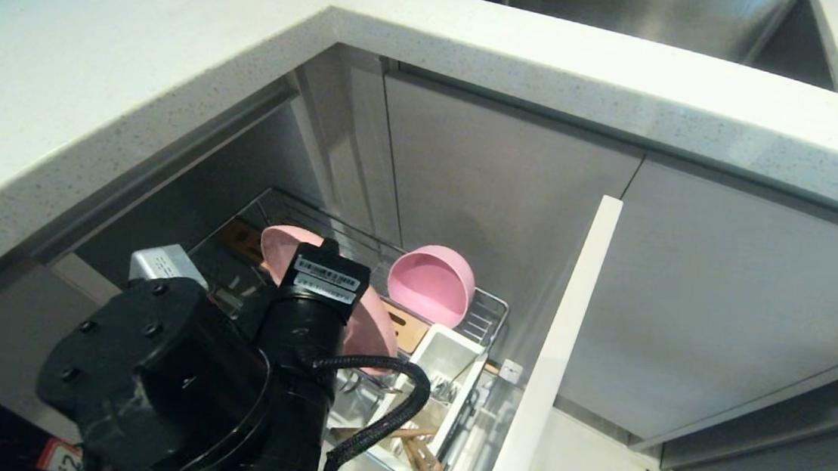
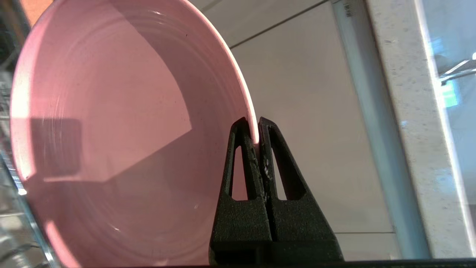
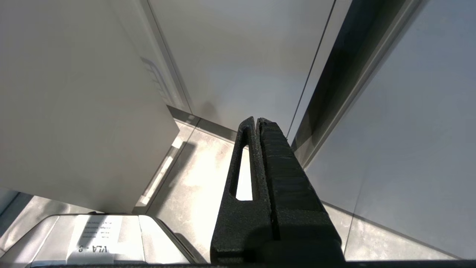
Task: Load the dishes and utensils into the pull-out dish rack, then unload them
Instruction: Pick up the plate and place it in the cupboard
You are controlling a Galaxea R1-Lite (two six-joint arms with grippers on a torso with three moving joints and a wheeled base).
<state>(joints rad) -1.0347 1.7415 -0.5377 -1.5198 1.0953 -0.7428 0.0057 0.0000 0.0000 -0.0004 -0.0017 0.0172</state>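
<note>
My left claw [image 2: 256, 124] is clenched on the rim of the flat round matte pink plate [image 2: 111, 141], fingers pinching the edge from either side. The plate stands on edge, tilted, over the chrome wire pull-out dish rack [image 1: 484, 313] beneath the white speckled stone countertop [image 1: 98, 86]; whether it touches the prongs, I cannot tell, my own arm hides that. The smaller deep round matte pink bowl [image 1: 431, 282] sits on its side at the far end of the rack, opening toward me. Near the open white cabinet door [image 1: 551, 368], the white plastic utensil caddy [image 1: 446, 359] holds the slim silver metal fork [image 1: 442, 389]. Thin light wooden chopsticks [image 1: 412, 447] lie in the rack's near end. My right claw [image 3: 256, 121] hangs closed and empty above the grey floor [image 3: 193, 178], beside the cabinets.
</note>
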